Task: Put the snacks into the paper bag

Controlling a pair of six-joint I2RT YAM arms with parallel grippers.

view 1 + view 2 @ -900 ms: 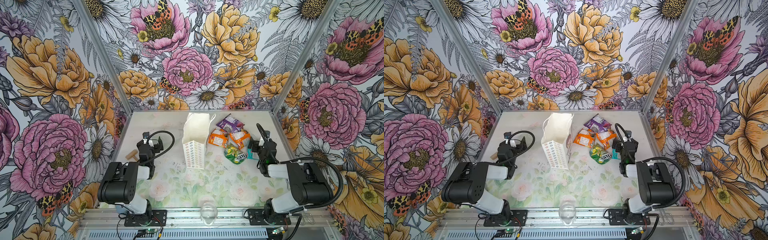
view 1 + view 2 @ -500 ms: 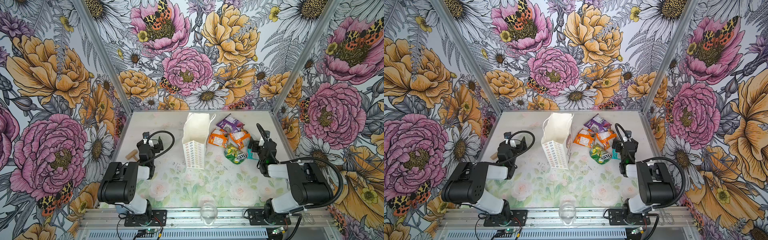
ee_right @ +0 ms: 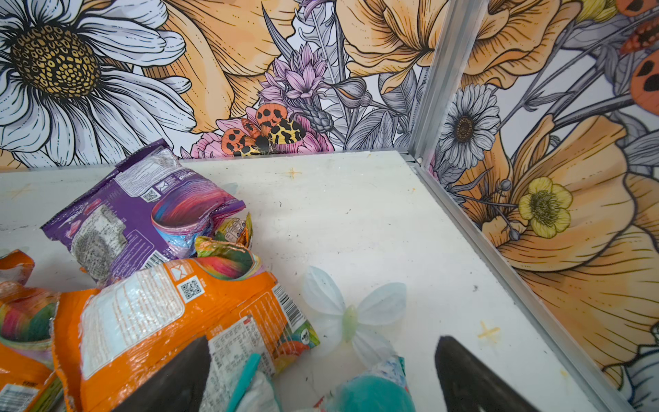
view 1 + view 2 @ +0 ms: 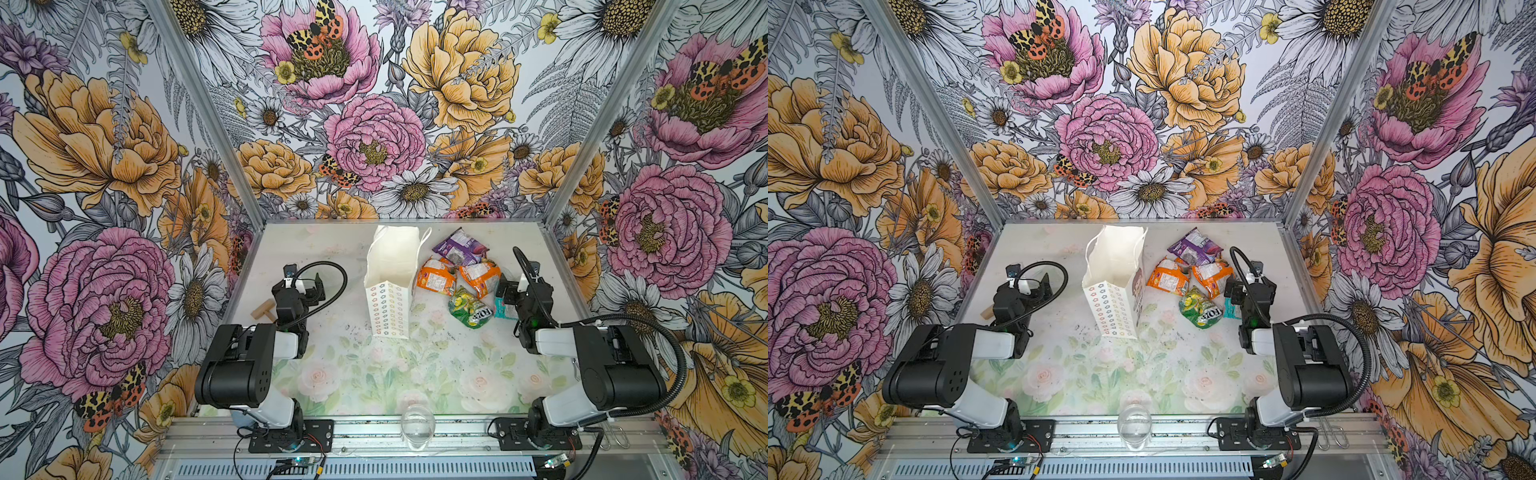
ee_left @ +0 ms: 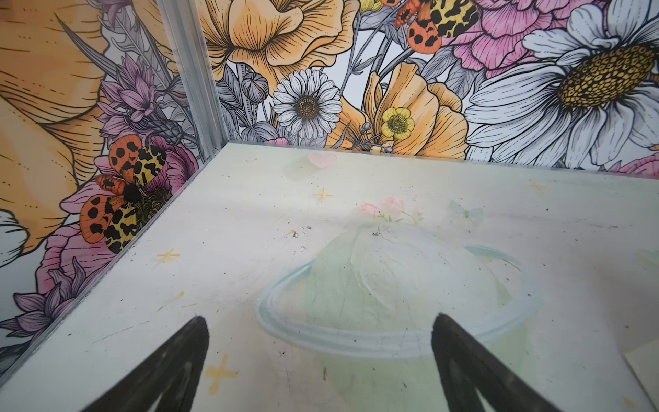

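The white paper bag (image 4: 392, 282) (image 4: 1115, 286) stands upright and open at mid-table. To its right lie the snacks: a purple packet (image 4: 460, 247) (image 3: 142, 214), two orange-and-white packets (image 4: 436, 281) (image 4: 480, 276) (image 3: 160, 314), a green-yellow FOX'S packet (image 4: 471, 309) and a teal packet (image 4: 500, 305) (image 3: 371, 392). My right gripper (image 4: 513, 291) (image 3: 324, 339) is open, low over the teal packet, which lies between its fingers, apart from them. My left gripper (image 4: 301, 284) (image 5: 320, 318) is open over bare table, left of the bag, holding nothing.
A small wooden T-shaped piece (image 4: 264, 311) lies by the left wall, beside the left arm. A clear glass (image 4: 417, 422) stands at the front edge, mid-way. Flowered walls close the table at the back and both sides.
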